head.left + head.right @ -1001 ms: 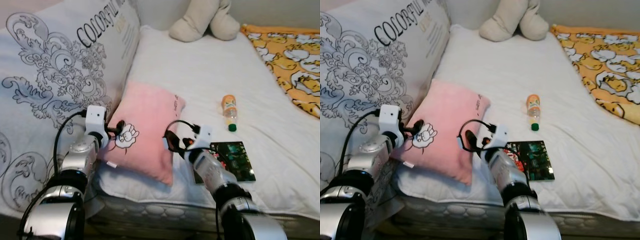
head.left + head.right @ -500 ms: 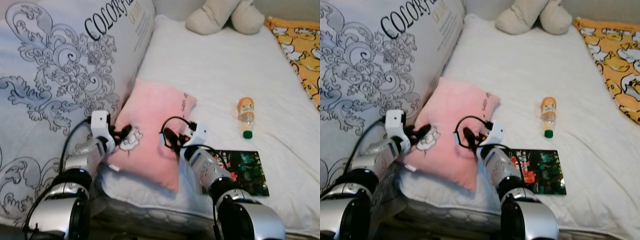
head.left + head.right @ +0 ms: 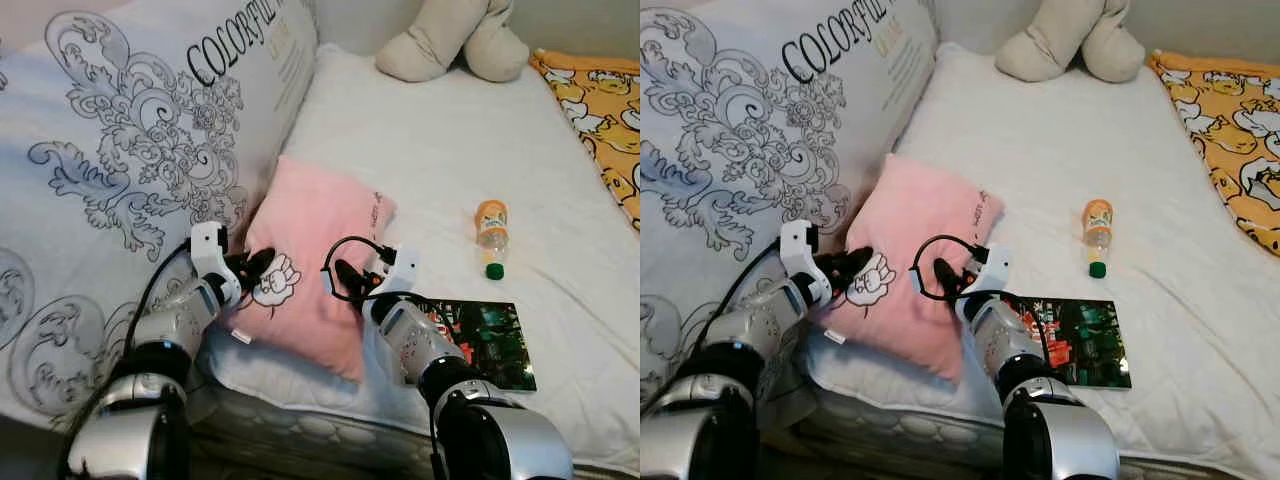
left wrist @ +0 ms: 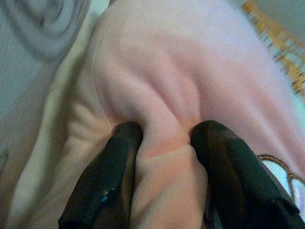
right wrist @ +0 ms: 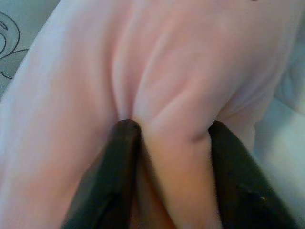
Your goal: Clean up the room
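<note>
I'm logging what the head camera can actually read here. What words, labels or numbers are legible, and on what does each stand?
"COLORFUL": large black capitals on the big white pillow; the smaller lines beside it are too small to read.
Dark writing along the pink pillow edge: too small to read.
Label on the orange bottle: blurred.
Cover of the dark book: illegible.

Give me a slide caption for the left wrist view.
Left pincer pinching a fold of the pink pillow.

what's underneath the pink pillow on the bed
The pink pillow lies on the white sheet, its left edge against the big printed pillow. Both grippers pinch it, left and right. Anything beneath is covered.
</note>
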`<state>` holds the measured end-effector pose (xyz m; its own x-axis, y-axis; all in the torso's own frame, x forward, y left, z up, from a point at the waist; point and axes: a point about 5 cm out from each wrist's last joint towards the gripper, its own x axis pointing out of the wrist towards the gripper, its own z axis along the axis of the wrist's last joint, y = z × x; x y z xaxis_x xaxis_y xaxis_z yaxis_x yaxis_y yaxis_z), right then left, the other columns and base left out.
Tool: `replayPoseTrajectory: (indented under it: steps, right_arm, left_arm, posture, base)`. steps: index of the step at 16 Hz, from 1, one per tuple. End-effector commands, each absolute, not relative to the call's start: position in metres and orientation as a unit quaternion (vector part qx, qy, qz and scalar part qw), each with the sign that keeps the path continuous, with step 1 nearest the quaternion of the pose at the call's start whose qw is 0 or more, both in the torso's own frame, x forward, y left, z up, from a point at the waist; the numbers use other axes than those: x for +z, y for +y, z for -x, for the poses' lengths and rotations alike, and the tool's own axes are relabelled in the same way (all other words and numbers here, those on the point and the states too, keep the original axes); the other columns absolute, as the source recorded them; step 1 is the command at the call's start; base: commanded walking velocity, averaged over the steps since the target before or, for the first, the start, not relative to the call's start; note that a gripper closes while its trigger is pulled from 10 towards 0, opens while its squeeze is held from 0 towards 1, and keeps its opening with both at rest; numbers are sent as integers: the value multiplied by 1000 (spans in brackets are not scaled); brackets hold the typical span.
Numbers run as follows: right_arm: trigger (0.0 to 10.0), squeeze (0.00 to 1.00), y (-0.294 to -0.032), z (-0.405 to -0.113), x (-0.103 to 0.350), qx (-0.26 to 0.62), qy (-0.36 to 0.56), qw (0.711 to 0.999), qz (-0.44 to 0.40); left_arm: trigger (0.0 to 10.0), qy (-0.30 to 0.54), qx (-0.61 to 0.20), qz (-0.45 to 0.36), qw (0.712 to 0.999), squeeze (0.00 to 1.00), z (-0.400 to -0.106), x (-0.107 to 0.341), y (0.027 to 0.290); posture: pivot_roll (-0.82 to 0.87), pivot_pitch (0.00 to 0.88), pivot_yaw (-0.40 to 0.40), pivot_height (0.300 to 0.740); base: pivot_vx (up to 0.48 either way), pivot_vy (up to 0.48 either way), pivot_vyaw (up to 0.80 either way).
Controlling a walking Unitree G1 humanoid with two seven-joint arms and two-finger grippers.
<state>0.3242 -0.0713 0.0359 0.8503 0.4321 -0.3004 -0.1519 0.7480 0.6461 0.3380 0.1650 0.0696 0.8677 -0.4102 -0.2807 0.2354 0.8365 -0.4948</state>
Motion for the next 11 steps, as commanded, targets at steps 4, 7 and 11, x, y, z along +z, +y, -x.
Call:
replayPoseTrajectory:
  steps: [4, 7, 11]
  right_arm:
    - [0, 0, -55, -331, 53, 213, 189, 913, -292]
    - [0, 0, -52, -340, 67, 228, 159, 919, -281]
    - [0, 0, -53, -343, 70, 228, 160, 930, -240]
  left_arm:
    - [0, 70, -222, 249, 940, 0, -339, 131, 139]
    - [0, 20, -235, 248, 940, 0, -335, 161, 137]
    - [10000, 46, -217, 144, 964, 0, -325, 155, 139]
  posture:
    - [-39, 0, 23, 740]
    - [-24, 0, 17, 740]
    - [-14, 0, 7, 740]
  base:
    - [0, 0, 0]
    - [0, 0, 0]
    - [0, 0, 0]
